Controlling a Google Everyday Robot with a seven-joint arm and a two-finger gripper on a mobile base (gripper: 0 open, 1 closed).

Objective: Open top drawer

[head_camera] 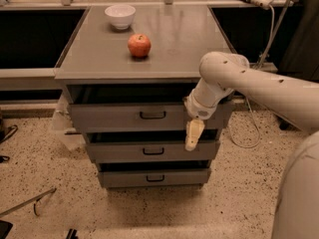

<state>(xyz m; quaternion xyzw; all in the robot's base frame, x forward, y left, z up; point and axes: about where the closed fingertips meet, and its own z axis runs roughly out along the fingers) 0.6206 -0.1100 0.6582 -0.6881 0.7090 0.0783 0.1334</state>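
The top drawer is the widest of three grey drawers in a grey cabinet, with a small black loop handle at its middle. Its front stands a little forward of the cabinet top, with a dark gap above it. My gripper hangs pointing down in front of the right part of the drawers, to the right of the handle, level with the gap between the top drawer and the middle drawer. It holds nothing that I can see.
A red apple and a white bowl sit on the cabinet top. The bottom drawer is narrowest. Cables hang at the right. A speckled floor lies in front.
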